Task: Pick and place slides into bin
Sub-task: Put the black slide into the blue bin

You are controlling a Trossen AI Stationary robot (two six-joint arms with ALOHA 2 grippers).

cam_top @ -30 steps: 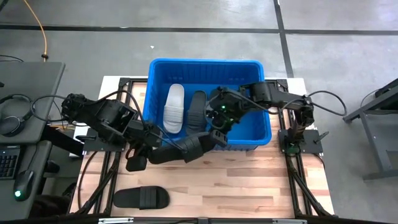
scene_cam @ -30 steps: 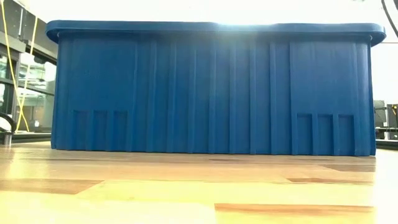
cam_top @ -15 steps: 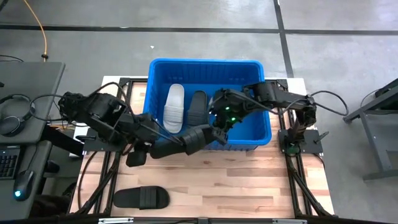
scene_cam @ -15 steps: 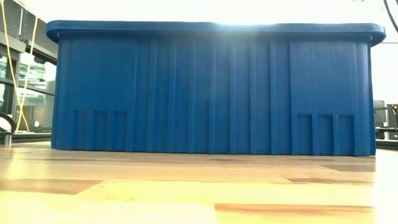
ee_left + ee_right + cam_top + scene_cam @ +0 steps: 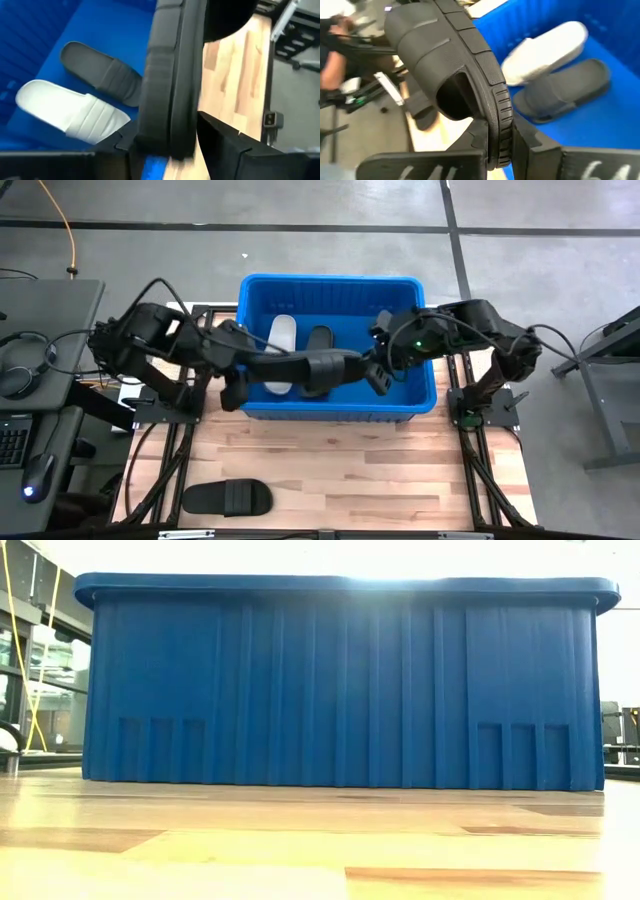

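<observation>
A black slide (image 5: 305,368) hangs across the blue bin (image 5: 330,280), above its near half, with a gripper at each end. My left gripper (image 5: 243,372) is at its left end and my right gripper (image 5: 372,375) at its right end. On the bin's floor lie a white slide (image 5: 281,340) and another black slide (image 5: 318,340), side by side. One more black slide (image 5: 227,497) lies flat on the wooden table near its front left. The low view shows only the bin's near wall (image 5: 340,690). My left gripper (image 5: 165,137) has the held slide's end farthest from the strap (image 5: 167,127) between its two fingers, which lie against the sole's two faces. They come from the table's left, slanting down. The slide is clear of the bin. My right gripper (image 5: 497,142) pinches the sole's rim (image 5: 501,125) at the end close to the strap (image 5: 425,45), one finger on each face. The fingers come from the table's right, slanting down. The slide reaches away from them, lifted clear.
The bin fills the table's far middle, and bare wood lies in front of it. Black frame rails run along both table sides. A desk with a keyboard and headphones (image 5: 20,370) stands to the left.
Both grippers have risen and moved toward the table's far edge, carrying the black slide between them. It was over the table just in front of the bin's near wall and now hangs over the bin's inside, lying more level from left to right.
</observation>
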